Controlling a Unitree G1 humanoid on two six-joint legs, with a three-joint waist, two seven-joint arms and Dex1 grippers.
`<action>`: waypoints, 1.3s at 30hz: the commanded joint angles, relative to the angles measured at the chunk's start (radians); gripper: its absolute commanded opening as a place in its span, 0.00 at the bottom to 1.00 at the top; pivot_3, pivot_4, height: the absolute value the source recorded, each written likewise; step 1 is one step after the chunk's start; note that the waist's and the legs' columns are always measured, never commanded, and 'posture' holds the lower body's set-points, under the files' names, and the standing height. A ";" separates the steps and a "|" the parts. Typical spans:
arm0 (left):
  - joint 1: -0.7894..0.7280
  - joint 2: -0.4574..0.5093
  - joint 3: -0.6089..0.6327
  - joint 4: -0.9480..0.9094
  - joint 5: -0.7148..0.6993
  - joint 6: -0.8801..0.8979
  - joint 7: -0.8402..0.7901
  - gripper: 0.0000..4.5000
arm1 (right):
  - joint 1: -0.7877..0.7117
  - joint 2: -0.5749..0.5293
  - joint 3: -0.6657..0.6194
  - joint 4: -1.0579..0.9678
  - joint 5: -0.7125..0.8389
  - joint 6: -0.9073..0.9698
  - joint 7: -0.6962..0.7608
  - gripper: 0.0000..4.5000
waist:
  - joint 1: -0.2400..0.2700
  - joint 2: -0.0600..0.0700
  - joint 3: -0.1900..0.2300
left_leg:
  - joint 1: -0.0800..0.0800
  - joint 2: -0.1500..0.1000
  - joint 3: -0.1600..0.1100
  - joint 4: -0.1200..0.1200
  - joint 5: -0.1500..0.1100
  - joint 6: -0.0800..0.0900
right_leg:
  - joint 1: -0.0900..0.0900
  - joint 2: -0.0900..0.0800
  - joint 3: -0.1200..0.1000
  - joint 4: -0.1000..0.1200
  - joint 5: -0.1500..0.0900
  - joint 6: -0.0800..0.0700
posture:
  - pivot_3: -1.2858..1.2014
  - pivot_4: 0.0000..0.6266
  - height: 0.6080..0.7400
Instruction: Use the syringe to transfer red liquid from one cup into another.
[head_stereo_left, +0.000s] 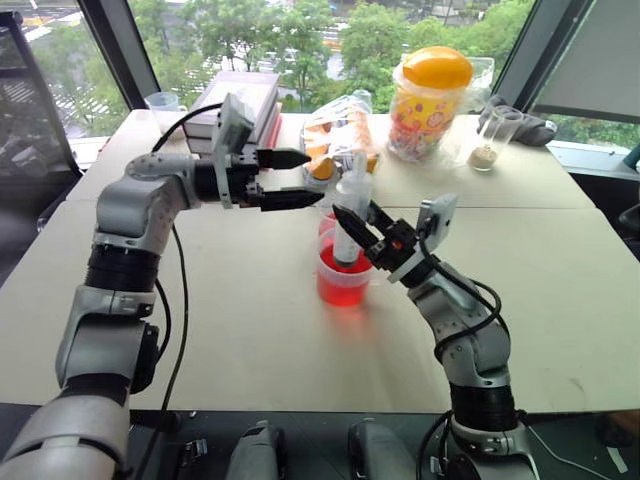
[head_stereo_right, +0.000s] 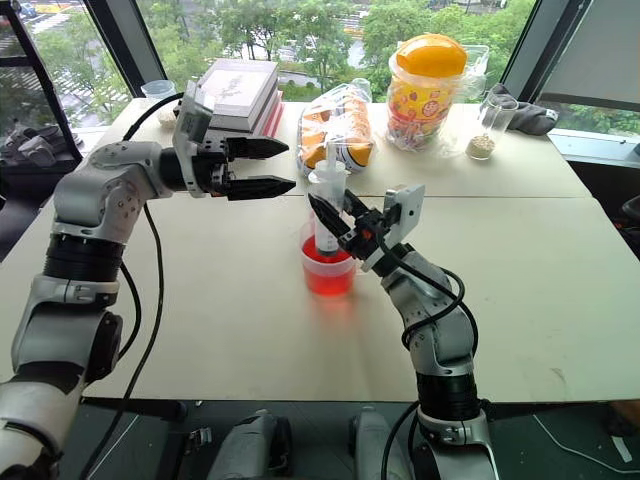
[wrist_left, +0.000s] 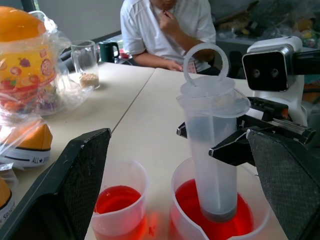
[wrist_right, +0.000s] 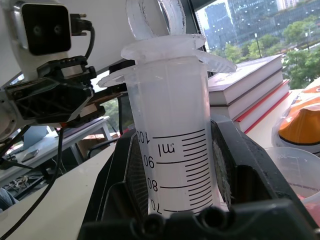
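Hovering beside the plunger ring with fingers spread wide, the left gripper is touching nothing, and a crooked grab risks tipping the wide cup (full of red liquid). The right gripper is clamping the syringe upright, tip dipping in that cup, the narrower cup sitting just beside.

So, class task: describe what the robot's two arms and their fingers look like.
Both arms are silver-grey metal segments joined by ribbed black joints, with black cables looping alongside. Each wrist carries a small white camera box. The left gripper and right gripper each have two black, tapering fingers with textured inner pads.
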 joint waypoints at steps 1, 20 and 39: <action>-0.073 -0.032 -0.001 0.070 0.040 -0.074 -0.011 1.00 | 0.012 -0.007 0.022 -0.025 -0.012 -0.051 -0.004 0.31 | 0.001 0.000 0.000 | 0.000 0.000 0.000 0.000 0.000 0.000 | 0.000 0.000 0.000 0.000 0.000 0.000 | 0.52 0.24 1.00; -0.198 -0.191 -0.025 0.338 0.132 -0.205 -0.120 1.00 | 0.034 -0.069 0.082 -0.027 -0.038 -0.096 0.011 0.31 | -0.002 0.000 0.000 | 0.000 0.000 0.000 0.000 0.000 0.000 | 0.000 0.000 0.000 0.000 0.000 0.000 | 0.52 0.24 1.00; -0.276 -0.206 0.044 0.417 0.138 -0.254 -0.131 0.01 | 0.021 -0.078 0.109 0.047 -0.018 -0.080 0.049 0.31 | -0.002 0.000 0.000 | 0.000 0.000 -0.001 0.000 0.000 0.000 | 0.000 0.000 0.000 0.000 0.000 0.000 | 0.52 0.24 1.00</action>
